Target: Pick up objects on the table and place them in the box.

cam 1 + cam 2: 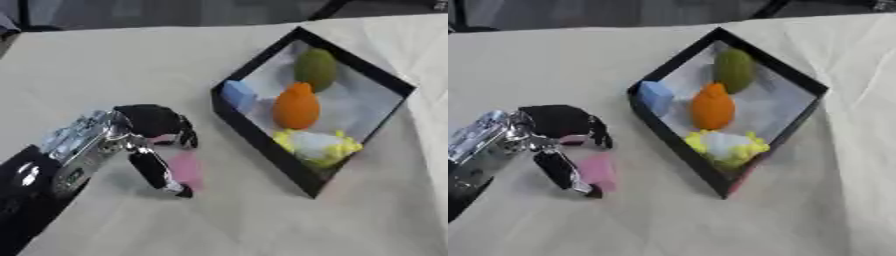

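Note:
A pink object [187, 169] lies on the beige cloth just left of the black box [255, 136]. My left hand [149, 125] reaches in from the lower left and arches over it. Its fingers [185, 136] curl down at the object's far end and the thumb [157, 172] lies along its left side, so the object sits between them. It still rests on the cloth. Inside the box lie a green oval thing [315, 69], an orange one [296, 106], a blue block [237, 93] and a yellow-and-white thing [317, 146]. My right hand shows in neither view.
The box stands askew, one corner pointing toward me, with white lining [367, 102] inside. Beige cloth [114, 65] covers the table, folding at the right. A dark edge runs along the far side.

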You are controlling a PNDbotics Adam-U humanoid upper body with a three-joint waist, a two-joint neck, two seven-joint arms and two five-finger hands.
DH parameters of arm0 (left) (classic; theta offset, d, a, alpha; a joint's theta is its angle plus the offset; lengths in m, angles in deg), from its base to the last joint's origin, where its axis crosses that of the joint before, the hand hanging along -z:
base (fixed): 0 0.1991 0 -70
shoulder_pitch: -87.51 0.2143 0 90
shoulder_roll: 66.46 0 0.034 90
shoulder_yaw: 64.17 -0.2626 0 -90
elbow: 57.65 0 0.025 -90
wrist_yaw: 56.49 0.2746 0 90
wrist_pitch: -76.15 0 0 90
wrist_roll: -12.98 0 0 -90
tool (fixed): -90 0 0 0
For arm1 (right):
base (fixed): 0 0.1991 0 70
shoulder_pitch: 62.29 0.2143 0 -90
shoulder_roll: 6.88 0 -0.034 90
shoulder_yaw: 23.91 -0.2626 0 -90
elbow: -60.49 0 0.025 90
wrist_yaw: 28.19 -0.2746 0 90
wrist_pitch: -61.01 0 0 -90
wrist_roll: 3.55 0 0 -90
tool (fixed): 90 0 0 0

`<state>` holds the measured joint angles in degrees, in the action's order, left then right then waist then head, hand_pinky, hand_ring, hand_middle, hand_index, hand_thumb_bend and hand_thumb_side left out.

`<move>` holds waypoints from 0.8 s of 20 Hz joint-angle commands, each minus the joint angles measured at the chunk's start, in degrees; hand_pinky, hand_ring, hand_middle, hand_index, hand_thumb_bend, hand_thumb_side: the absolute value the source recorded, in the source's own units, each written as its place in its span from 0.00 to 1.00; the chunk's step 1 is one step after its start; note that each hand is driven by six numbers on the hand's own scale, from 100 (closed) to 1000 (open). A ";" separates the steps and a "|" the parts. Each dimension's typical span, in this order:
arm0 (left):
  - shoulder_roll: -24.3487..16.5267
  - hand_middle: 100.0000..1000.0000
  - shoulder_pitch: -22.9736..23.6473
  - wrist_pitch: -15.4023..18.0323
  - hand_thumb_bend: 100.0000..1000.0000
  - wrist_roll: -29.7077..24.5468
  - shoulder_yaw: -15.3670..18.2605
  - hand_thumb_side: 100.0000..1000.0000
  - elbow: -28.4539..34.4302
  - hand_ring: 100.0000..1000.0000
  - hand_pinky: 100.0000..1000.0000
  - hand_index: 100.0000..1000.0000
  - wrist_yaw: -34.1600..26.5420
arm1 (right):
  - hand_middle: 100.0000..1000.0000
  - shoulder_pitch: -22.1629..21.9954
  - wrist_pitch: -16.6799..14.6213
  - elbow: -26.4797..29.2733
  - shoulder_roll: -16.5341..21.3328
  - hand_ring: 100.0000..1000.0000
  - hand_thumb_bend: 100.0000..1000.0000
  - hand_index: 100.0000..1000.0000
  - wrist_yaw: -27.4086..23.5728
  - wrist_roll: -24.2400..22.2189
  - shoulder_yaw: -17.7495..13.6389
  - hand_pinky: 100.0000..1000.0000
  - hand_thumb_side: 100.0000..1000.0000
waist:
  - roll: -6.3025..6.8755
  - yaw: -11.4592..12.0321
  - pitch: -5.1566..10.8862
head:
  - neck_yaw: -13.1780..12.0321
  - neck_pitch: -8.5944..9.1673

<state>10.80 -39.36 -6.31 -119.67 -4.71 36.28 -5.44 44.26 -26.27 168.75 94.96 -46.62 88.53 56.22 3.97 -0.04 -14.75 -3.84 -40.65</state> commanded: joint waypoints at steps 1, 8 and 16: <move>-0.89 0.54 -0.44 0.35 0.55 -0.22 0.24 0.66 0.04 0.63 0.70 0.74 0.62 | 0.81 0.24 0.09 0.49 1.10 0.71 0.00 0.90 0.35 -0.05 -0.69 0.90 0.47 | -0.86 -0.15 0.52 | -0.21 0.49; -1.23 0.45 -0.30 1.64 0.42 -1.51 -0.17 0.42 1.52 0.55 0.66 0.66 0.09 | 0.81 0.13 0.06 0.41 1.15 0.71 0.00 0.90 0.35 -0.02 -0.71 0.90 0.47 | -0.89 -0.07 0.64 | -0.25 0.29; -2.68 0.40 -0.33 0.14 0.13 -2.43 0.48 0.00 8.20 0.52 0.64 0.59 -3.84 | 0.80 -0.23 0.04 0.34 1.29 0.71 0.00 0.90 0.36 0.05 -0.73 0.90 0.47 | -0.83 -0.02 1.12 | -0.11 0.12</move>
<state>9.89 -39.02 -5.75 -122.05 -5.04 42.47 -8.39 43.75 -26.27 168.63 94.95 -46.61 88.53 56.22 3.97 -0.07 -14.75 -3.85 -40.68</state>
